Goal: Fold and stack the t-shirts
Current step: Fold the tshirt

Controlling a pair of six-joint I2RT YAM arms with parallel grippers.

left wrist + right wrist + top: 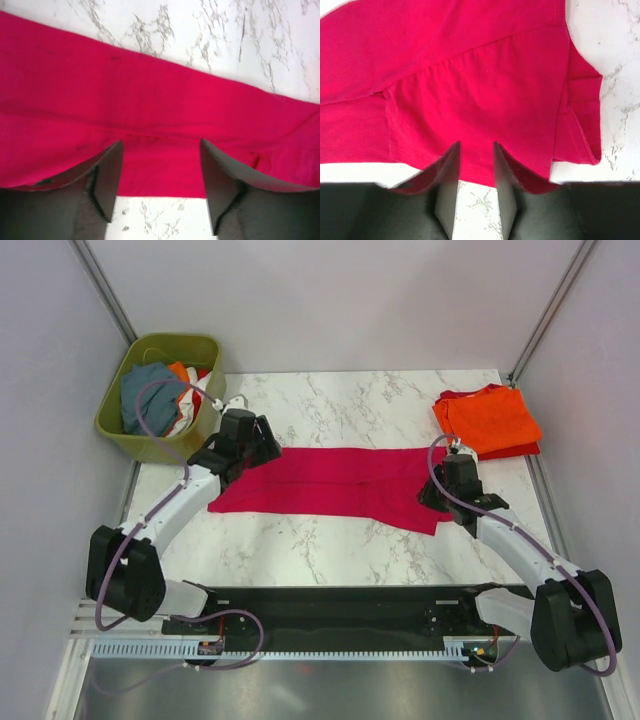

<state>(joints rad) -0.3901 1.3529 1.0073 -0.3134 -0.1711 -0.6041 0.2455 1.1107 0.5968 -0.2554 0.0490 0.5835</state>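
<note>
A magenta-pink t-shirt (330, 485) lies on the marble table as a long folded strip. My left gripper (262, 450) is at the strip's left end. In the left wrist view this gripper (161, 145) stands open, its fingers (107, 175) in the air well above the shirt. My right gripper (432, 498) is at the strip's right end. In the right wrist view it (476, 147) is open only narrowly, with nothing between its fingertips. An orange t-shirt (492, 418) lies folded on a red one (520, 451) at the back right.
An olive-green basket (115, 425) with several bunched clothes stands off the table's back left corner. Bare marble (330, 550) lies in front of the pink strip and also behind it. Grey walls close in both sides.
</note>
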